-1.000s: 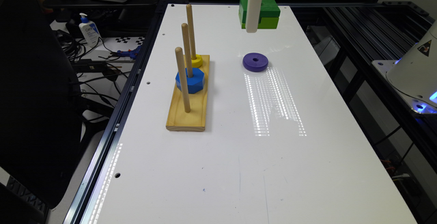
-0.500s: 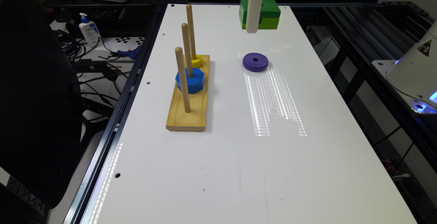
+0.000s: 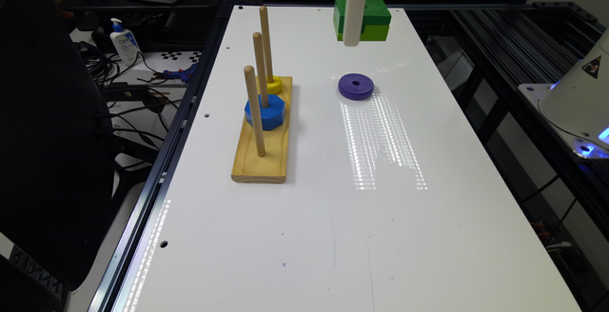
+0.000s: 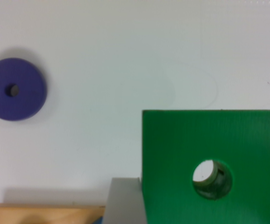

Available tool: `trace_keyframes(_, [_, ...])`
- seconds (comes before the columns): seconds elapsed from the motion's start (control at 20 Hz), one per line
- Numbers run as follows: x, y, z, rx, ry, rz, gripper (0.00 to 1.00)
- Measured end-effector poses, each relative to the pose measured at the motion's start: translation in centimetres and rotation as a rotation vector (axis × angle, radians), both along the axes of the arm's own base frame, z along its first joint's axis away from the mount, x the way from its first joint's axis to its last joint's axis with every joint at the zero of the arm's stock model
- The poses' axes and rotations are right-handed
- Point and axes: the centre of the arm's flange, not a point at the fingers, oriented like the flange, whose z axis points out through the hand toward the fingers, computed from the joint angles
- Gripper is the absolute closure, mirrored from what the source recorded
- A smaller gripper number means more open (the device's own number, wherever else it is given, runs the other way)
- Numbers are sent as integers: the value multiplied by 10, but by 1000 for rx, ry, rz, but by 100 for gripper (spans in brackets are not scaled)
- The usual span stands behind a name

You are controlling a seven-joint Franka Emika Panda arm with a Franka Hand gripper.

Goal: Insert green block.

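**Green block held aloft at the far end of the table**

The gripper (image 3: 353,26) hangs over the far end of the white table (image 3: 361,236), and its pale fingers (image 3: 352,14) are closed onto the chunky green square block (image 3: 371,19). One finger runs down the block's near face in the exterior view; in the wrist view a grey finger pad (image 4: 125,200) presses flat against the block's side. The jaws stand as far apart as the block is wide, clamped on it, with nothing else between them.

The block itself has a dark green upper part and a lime-green lower part. From the wrist view its flat top face (image 4: 228,149) looks squarish, with a round hole (image 4: 212,178) through the centre showing pale surface beneath. It appears lifted clear of the tabletop.

Nearer than the block, a purple round disc (image 3: 356,86) with a small centre hole lies flat on the table, apart from everything else. Toward the exterior view's left sits a long wooden base (image 3: 261,160) carrying three upright wooden pegs (image 3: 254,110) in a row. A blue octagonal block (image 3: 265,112) sits on the middle peg and a small yellow ring (image 3: 272,84) sits at the foot of the farthest one. The nearest peg is bare. The held block is well apart from the pegs.
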Motion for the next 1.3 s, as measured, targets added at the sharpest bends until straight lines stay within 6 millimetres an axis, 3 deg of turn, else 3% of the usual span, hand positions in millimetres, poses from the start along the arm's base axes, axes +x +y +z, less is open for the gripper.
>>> trace_keyframes(0.4, [4, 17, 1, 8, -26, 6, 100])
trace_keyframes(0.95, [62, 14, -5, 24, -42, -2, 100])
trace_keyframes(1.3, [65, 13, -6, 26, -42, -3, 100])
